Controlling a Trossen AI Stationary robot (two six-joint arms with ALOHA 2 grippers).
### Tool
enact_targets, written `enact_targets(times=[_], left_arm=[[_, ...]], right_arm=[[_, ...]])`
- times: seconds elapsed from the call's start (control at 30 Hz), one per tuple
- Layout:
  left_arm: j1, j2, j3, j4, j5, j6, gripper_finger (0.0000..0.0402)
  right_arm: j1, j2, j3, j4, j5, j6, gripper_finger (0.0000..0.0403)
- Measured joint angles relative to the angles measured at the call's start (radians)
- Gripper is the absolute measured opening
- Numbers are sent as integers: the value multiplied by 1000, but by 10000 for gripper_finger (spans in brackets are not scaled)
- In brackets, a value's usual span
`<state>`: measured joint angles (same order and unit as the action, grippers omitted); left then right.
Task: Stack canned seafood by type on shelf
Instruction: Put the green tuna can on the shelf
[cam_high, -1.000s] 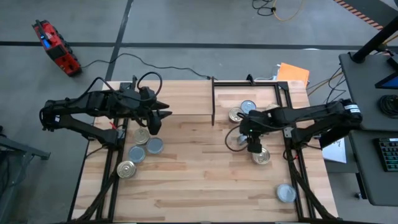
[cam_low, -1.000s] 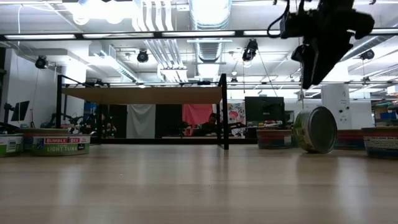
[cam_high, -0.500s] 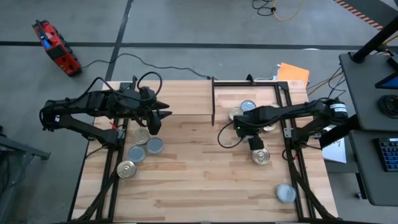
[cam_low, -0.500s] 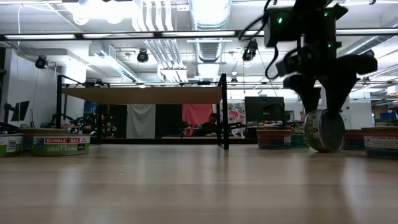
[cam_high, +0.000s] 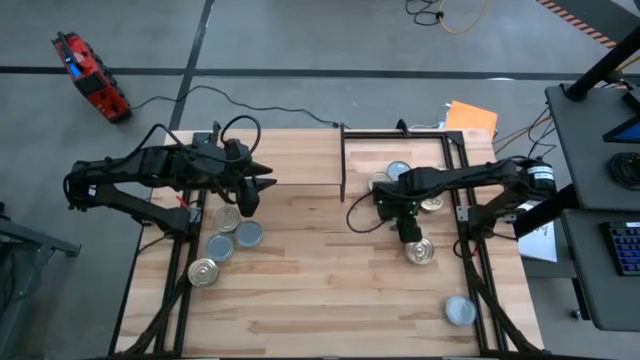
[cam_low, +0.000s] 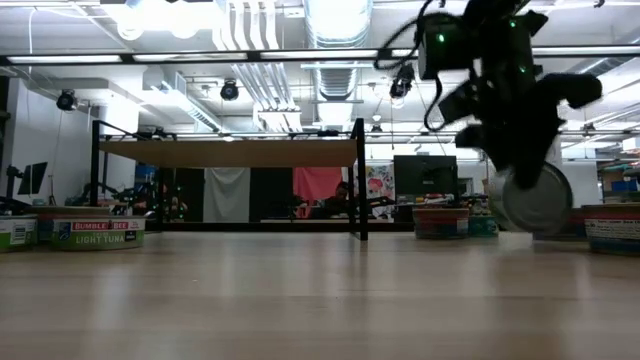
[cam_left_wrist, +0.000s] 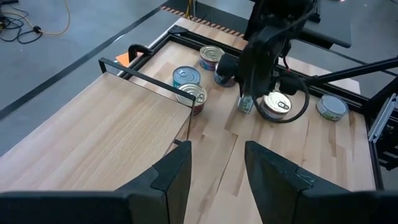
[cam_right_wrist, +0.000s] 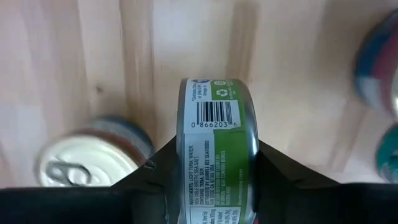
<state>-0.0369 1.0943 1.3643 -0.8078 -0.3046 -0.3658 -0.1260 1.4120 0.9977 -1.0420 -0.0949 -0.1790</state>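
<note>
A green-labelled tin (cam_right_wrist: 214, 143) stands on its edge near the table's right side, with my right gripper (cam_low: 520, 165) shut on it from above. A golden-lidded tin (cam_high: 420, 251) lies flat just beside it. More tins (cam_high: 399, 172) sit to the right of the shelf (cam_high: 270, 158), a raised light-wood board in a black frame. Several tins (cam_high: 228, 232) lie flat at the table's left. My left gripper (cam_left_wrist: 214, 168) hovers open over the shelf's near edge, holding nothing. My right gripper pinches the green-labelled tin between its two fingers (cam_right_wrist: 149, 183), one on each flat end (cam_right_wrist: 182, 155). The fingers point down. The tin stays on edge, its barcoded side wall up; whether its lower rim (cam_low: 535, 232) touches the table I cannot tell.
A silver-lidded tin (cam_high: 460, 310) lies alone near the table's front right corner. The shelf's dark upright (cam_high: 343, 165) stands left of the right gripper. Bare wood (cam_high: 320, 270) spreads across the table's middle and front. Black frame rails (cam_high: 470, 270) run along both sides.
My right gripper has come down over the tin standing on edge, its fingers straddling it, and has shut on it. The tin has turned a little and shifted slightly along the table.
</note>
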Motion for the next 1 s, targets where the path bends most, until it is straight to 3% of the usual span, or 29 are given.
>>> enact_targets(times=[0.13, 0.27, 0.37, 0.47, 0.6, 0.77, 1.0], left_arm=[[0, 0, 0, 6, 0, 6, 134], [0, 0, 2, 14, 0, 6, 134], [0, 0, 8, 14, 0, 6, 134], [0, 0, 16, 14, 0, 6, 134], [0, -2, 67, 12, -23, 12, 134], [1, -5, 184, -1, -147, 49, 134], [0, -5, 303, -23, -211, 74, 134]], right_arm=[[-41, -31, 97, 1, -86, 95, 133], [-143, -48, 225, 22, -315, 230, 133], [-227, -49, 292, 129, -490, 333, 133], [-282, -45, 338, 321, -590, 455, 133], [-326, -2, 386, 576, -606, 690, 133], [-368, 104, 434, 776, -524, 1051, 133], [-377, 266, 584, 796, -458, 1132, 133]])
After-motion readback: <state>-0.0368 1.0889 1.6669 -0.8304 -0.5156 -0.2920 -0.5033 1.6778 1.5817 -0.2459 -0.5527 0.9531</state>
